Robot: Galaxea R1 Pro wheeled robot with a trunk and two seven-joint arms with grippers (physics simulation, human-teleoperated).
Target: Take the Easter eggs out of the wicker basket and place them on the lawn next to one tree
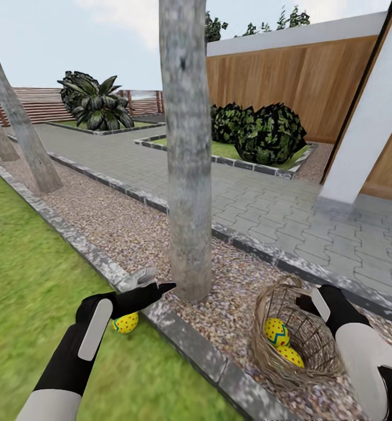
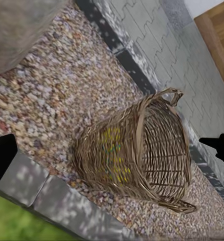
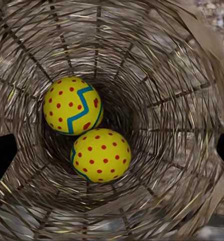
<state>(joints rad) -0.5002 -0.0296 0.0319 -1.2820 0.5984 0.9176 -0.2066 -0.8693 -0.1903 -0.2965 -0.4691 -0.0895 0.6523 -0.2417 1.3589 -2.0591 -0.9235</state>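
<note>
Head view: a grey tree trunk [image 1: 187, 152] rises from a gravel strip [image 1: 131, 228] between the lawn [image 1: 26, 275] and grey paving [image 1: 266, 204]; a stone kerb [image 1: 178, 333] edges the grass.
Egg on the grass: one yellow egg [image 1: 126, 322] lies on the lawn just inside the kerb, near the foot of the trunk, partly hidden by the left gripper [image 1: 152, 287]. Judged as already delivered, since it sits beside the chosen tree.
Left gripper: fingers spread and empty, hovering just above that egg and pointing toward the trunk; in the left wrist view its dark fingertips [image 2: 2, 155] stand wide apart with nothing between them.
Basket: the wicker basket [image 1: 298, 345] stands upright on the gravel, its mouth facing up, so the eggs can be reached from the open end.
Eggs in the basket: two eggs remain, one with a blue-green zigzag [image 3: 73, 105] and one showing mostly red dots [image 3: 100, 154], touching each other deep inside.
Right gripper: the right gripper [image 1: 314, 299] sits at the basket's rim, aimed into the mouth; in the right wrist view its fingertips [image 3: 1, 155] are parted at either side, holding nothing.
Stage: one of three placed; the next reach looks to be into the basket.
</note>
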